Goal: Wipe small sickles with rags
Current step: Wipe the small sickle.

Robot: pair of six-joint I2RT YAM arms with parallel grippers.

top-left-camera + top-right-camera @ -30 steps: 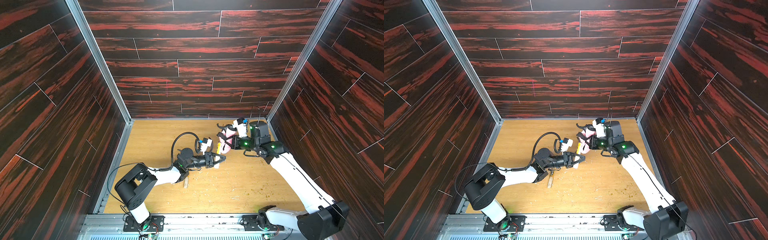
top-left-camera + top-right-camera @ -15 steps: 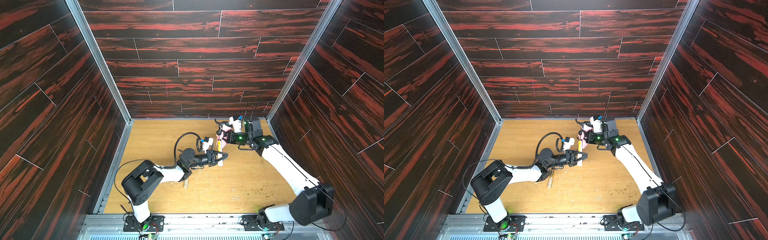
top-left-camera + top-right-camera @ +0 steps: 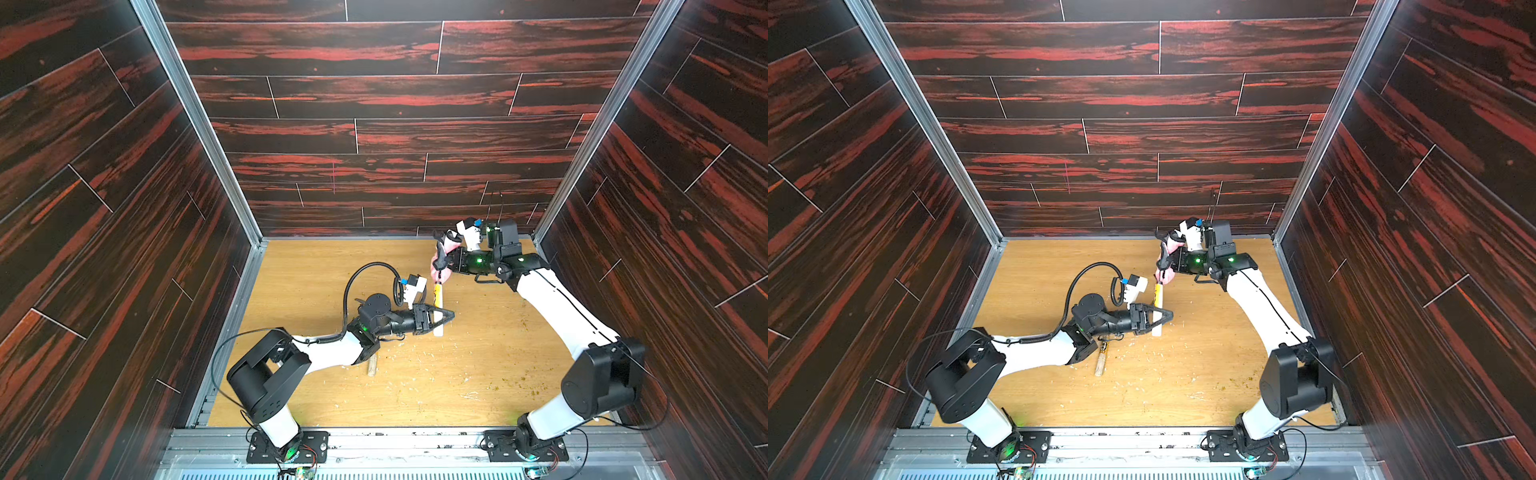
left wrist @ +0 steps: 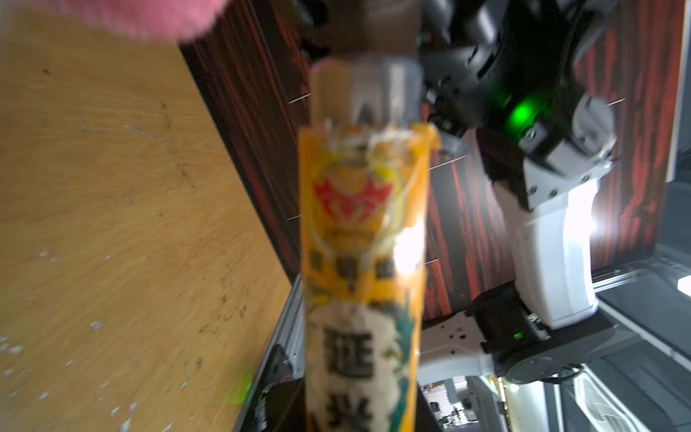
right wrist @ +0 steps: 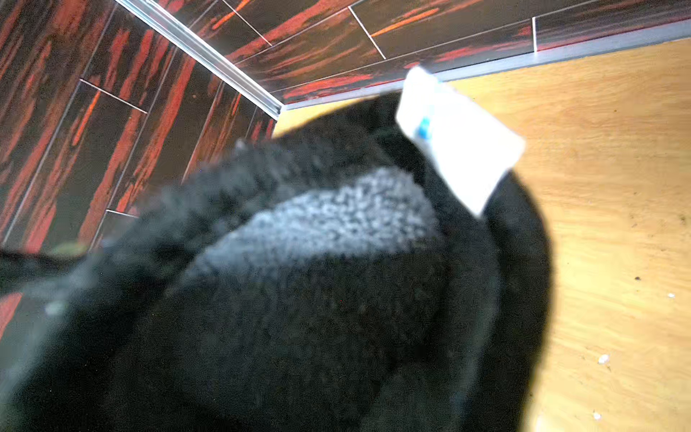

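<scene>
Top views: two sickles (image 3: 437, 296) (image 3: 372, 366), one rag (image 3: 436, 274).

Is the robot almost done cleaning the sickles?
Done: nothing I can tell is clean yet. In hand: the left gripper is shut on one sickle by its pale handle, and the right gripper holds the pink rag at its blade end, above the yellow label. Left: another sickle lies on the table, partly under the left arm, away from the rag.
</scene>
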